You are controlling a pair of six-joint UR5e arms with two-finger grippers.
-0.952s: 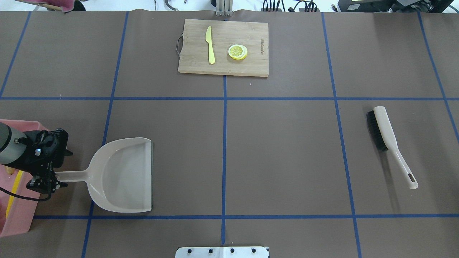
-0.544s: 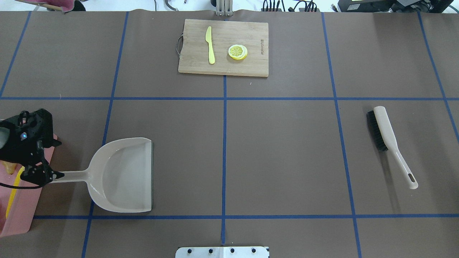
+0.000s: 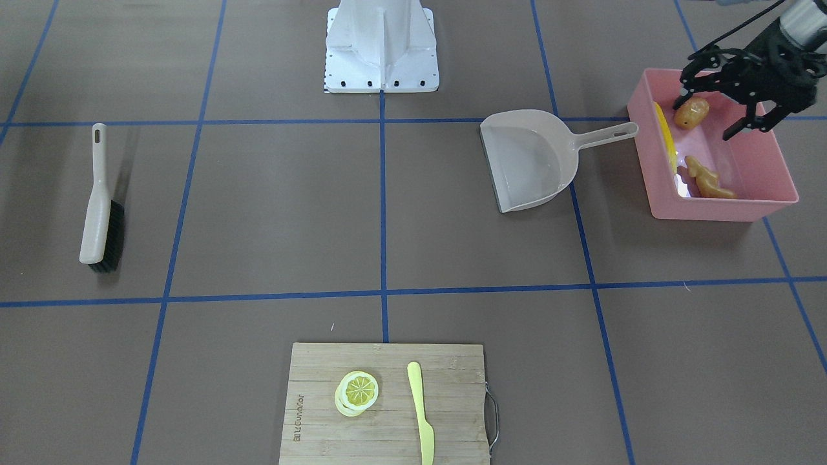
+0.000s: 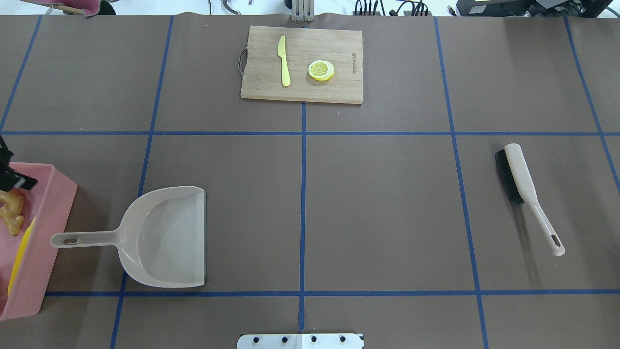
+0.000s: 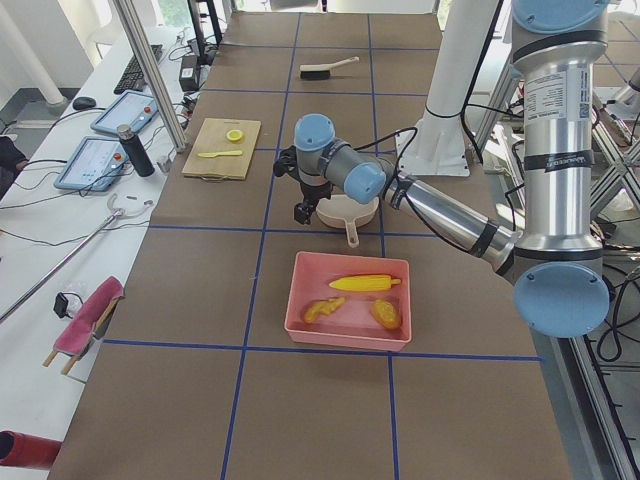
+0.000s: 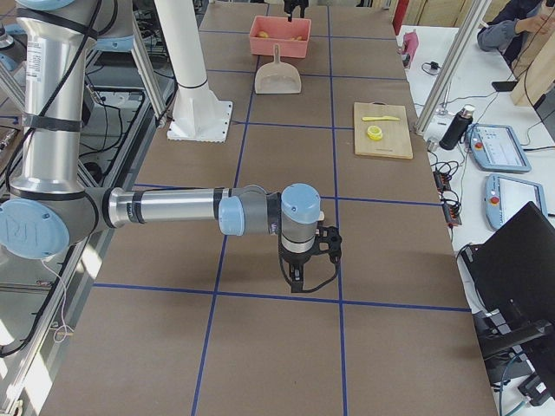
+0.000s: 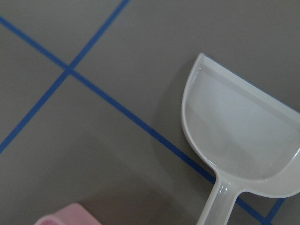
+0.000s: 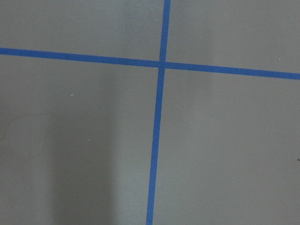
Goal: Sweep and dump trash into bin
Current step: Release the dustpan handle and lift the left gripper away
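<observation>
Left hand withdrawn from dustpan, splayed above bin (trash lying inside).

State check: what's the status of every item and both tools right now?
Bin: upright, holds corn, potato, ginger.
Dustpan: empty, flat on table, not held.
Brush: lying on table, not held.
Cutting board: carries knife and lemon slice.
Left tool: open, empty, raised near bin.
Right tool: above table, open.
</observation>
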